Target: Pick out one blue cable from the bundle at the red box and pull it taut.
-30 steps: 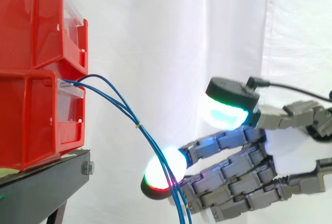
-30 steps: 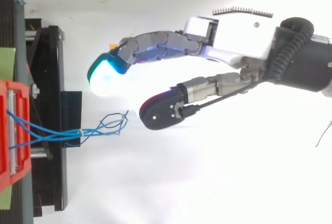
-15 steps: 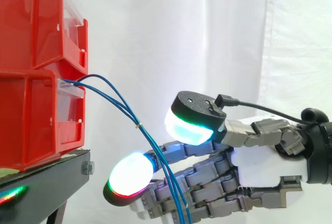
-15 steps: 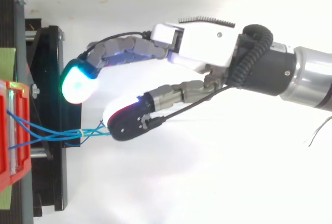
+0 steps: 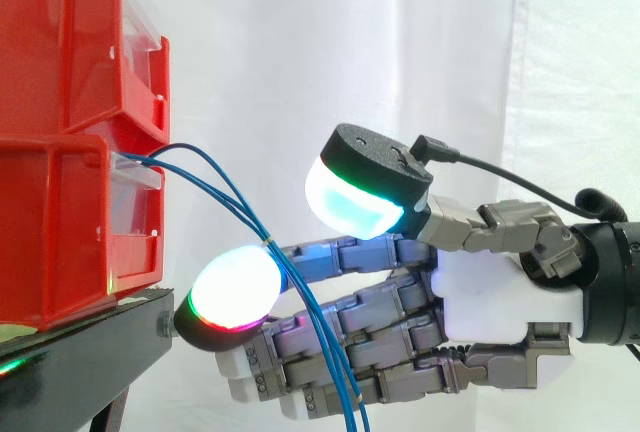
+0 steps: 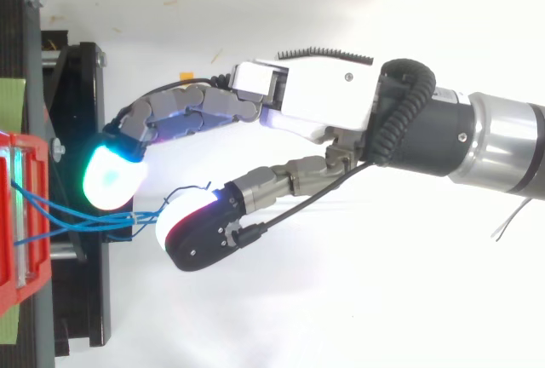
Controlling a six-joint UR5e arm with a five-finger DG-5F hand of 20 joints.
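Observation:
A bundle of thin blue cables (image 5: 215, 184) comes out of the lower red box (image 5: 70, 222) and droops down to the right, bound by a small yellow tie. My hand (image 5: 490, 292) reaches in from the right and is open, its fingers nearly straight. In the side view the cables cross in front of the fingers, under the thumb's glowing pad (image 5: 355, 202). From above, the cables (image 6: 77, 219) run between a cyan fingertip (image 6: 109, 179) and the thumb (image 6: 192, 236), which stand apart and do not pinch the cables. The loose cable ends curl beside the thumb.
Two red boxes are stacked on a black stand (image 5: 80, 362) at the left, and the stand's frame (image 6: 85, 129) lies just under the fingertips. A white curtain hangs behind. The arm (image 6: 477, 138) comes in from the right.
My hand has moved left toward the red box, so the cables now lie between fingertip and thumb. The thumb has risen a little with the hand. The cables have not moved.

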